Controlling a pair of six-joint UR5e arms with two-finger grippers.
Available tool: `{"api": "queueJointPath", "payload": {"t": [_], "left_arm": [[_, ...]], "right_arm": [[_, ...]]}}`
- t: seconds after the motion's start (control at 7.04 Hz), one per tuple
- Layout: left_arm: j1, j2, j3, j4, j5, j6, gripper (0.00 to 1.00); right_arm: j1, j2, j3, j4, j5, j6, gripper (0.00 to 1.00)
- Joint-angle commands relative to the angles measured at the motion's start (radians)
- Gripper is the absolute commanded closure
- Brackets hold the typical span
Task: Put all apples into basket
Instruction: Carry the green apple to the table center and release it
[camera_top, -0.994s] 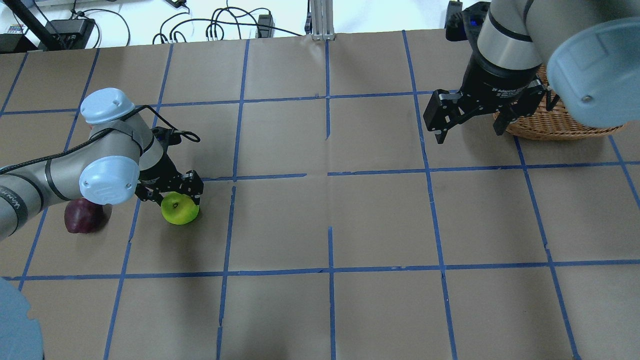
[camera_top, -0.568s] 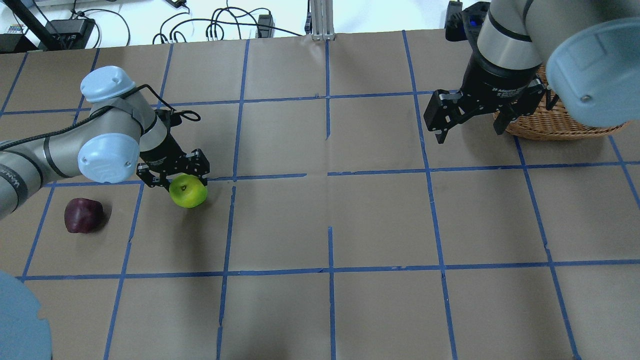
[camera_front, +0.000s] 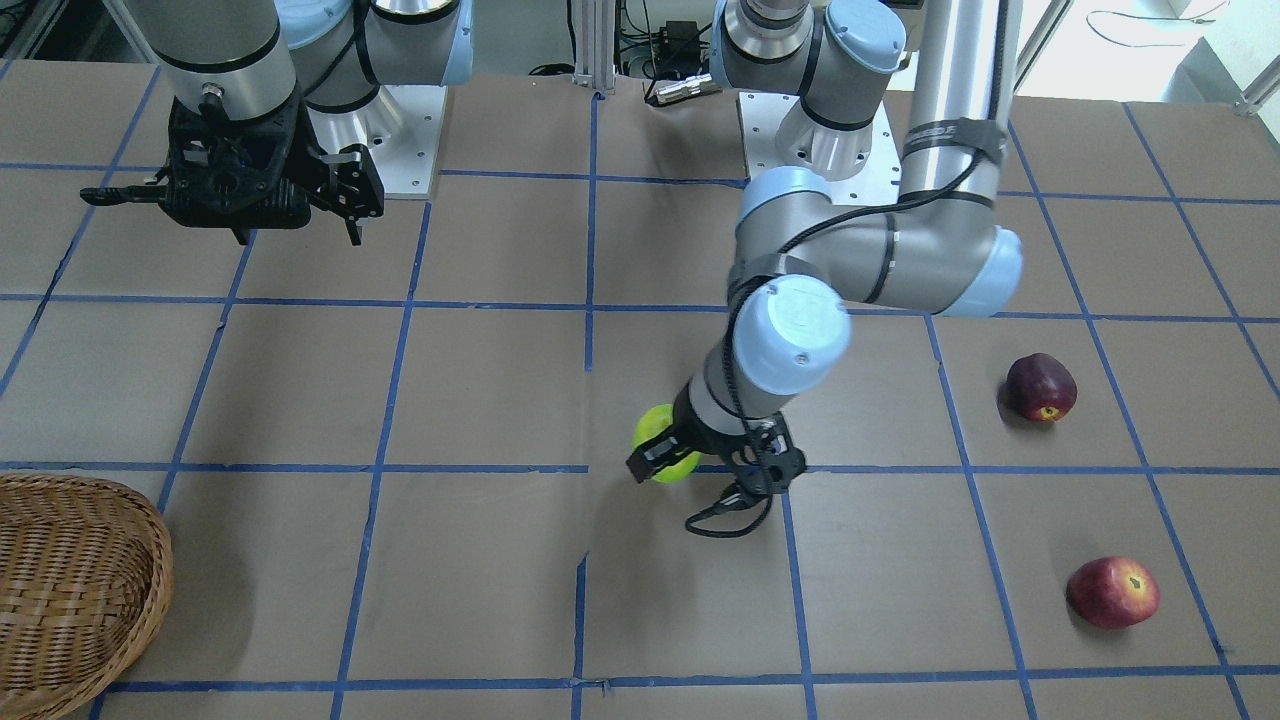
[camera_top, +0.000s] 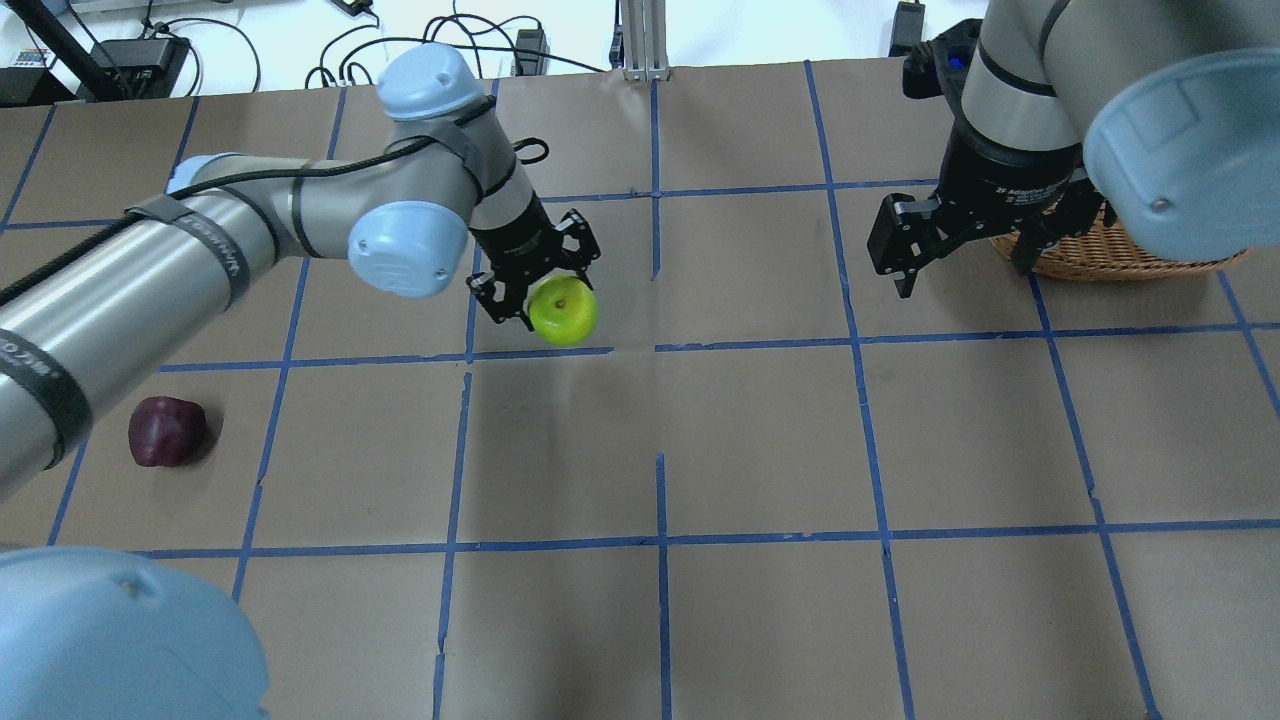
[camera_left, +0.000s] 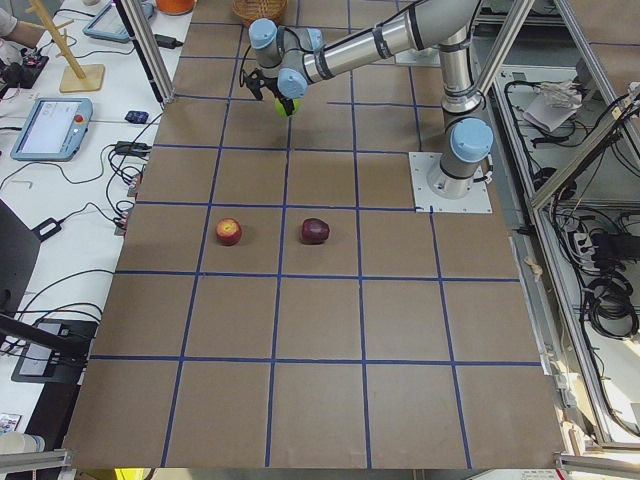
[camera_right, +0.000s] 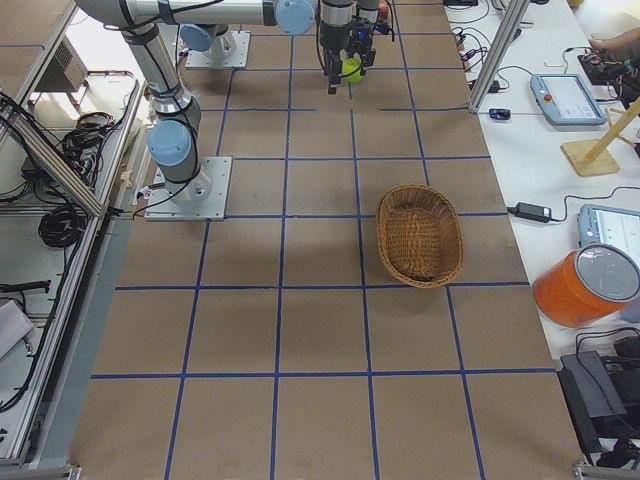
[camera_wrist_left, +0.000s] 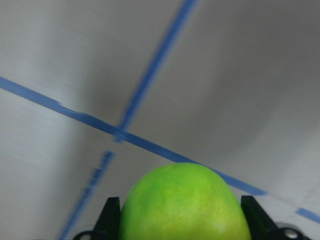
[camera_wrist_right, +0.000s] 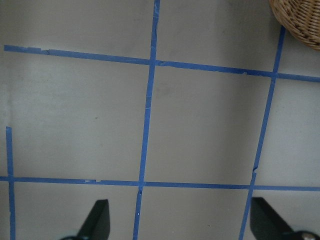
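Observation:
My left gripper (camera_top: 545, 290) is shut on the yellow-green apple (camera_top: 563, 311) and holds it above the table near the middle; the apple fills the bottom of the left wrist view (camera_wrist_left: 185, 205). The maroon apple (camera_top: 165, 431) lies on the table at the left. The red apple (camera_front: 1112, 592) lies beyond it, far from me, and does not show in the overhead view. The wicker basket (camera_top: 1110, 250) stands at the far right, partly behind my right arm. My right gripper (camera_top: 965, 265) is open and empty, just left of the basket (camera_wrist_right: 297, 22).
The table is brown paper with a grid of blue tape. Cables and power supplies (camera_top: 140, 55) lie past its far edge. My left arm (camera_top: 200, 240) stretches across the left half of the table.
My left gripper has lifted the green apple off the table and carried it to the right and farther from me, towards the table's middle. My right gripper has shifted slightly towards the basket.

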Motion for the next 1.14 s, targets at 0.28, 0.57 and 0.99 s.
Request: {"api": "queueJointPath", "payload": {"t": [0.28,0.57,0.99], "left_arm": [[-0.093,-0.098,0.011,0.146,-0.006,-0.13,0.0],[-0.012,-0.036,0.086,-0.041,-0.018,-0.009,0.0],[0.178,0.103,0.181,-0.496,0.161,0.589,0.0]], "right_arm": [[-0.055,0.0,0.004,-0.001,-0.003,-0.005,0.0],[-0.06,0.015,0.013,-0.016,0.006,0.004,0.0],[-0.012,0.113,0.061,-0.182,0.212,0.143,0.0]]}}
